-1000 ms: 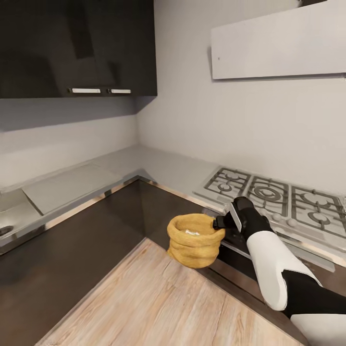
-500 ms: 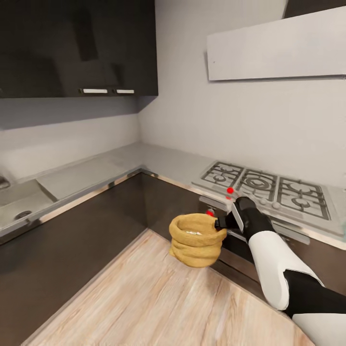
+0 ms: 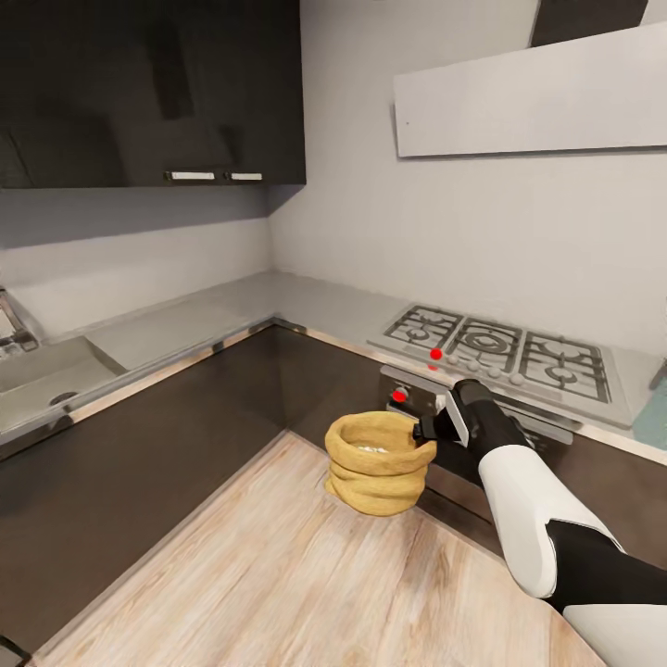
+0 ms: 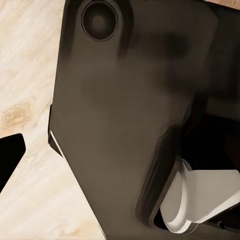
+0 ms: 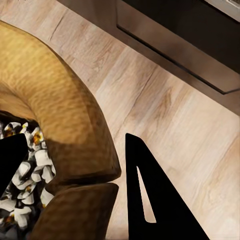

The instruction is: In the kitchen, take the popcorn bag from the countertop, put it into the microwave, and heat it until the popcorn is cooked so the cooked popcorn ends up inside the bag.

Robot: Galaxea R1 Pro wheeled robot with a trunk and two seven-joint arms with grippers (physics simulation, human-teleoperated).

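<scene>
**Bag held at the rim, off the desk**

Popcorn bag (image 3: pixel 378 463) hangs above the wooden floor (image 3: pixel 278 574), near the oven front (image 3: pixel 482 454) below the gas hob (image 3: pixel 500 352). The right gripper (image 3: pixel 424 429) has its jaws clamped on the bag's rolled rim, one finger inside and one outside. White kernels (image 5: pixel 25 195) lie within. The grey desk (image 3: pixel 278 306) runs along the far wall. No readable writing appears. The left gripper's jaws cannot be judged.

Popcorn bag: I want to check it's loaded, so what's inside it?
Inside the popcorn bag, white and yellow pieces lie loose. The rolled rim and the right gripper hide the rest.
</scene>
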